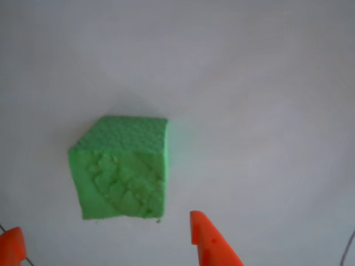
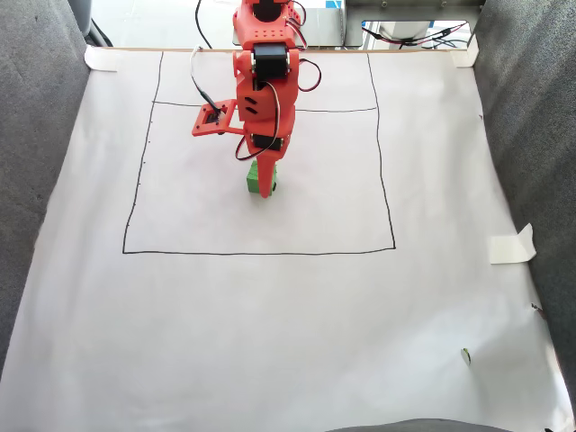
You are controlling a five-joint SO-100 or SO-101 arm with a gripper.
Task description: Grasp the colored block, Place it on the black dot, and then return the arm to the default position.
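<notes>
Low risk: the colored block [image 1: 121, 169] is sitting about square to the fingers [image 1: 105, 235], so, as I judge it, closing now may be pinching flat faces instead of catching a corner and twisting or pushing the foam away.
Second risk: the black dot is not appearing on the paper [image 2: 288, 315], so the drop spot is staying uncertain.
Fingers: spread wide apart, wider than the cube, gripping nothing; in the other view both orange tips are showing at the bottom edge, short of the block and not touching it.
Block: resting on the white paper-covered tabletop, inside the drawn square [image 2: 387, 180], directly under the arm [image 2: 261, 81] in the fixed view.
</notes>
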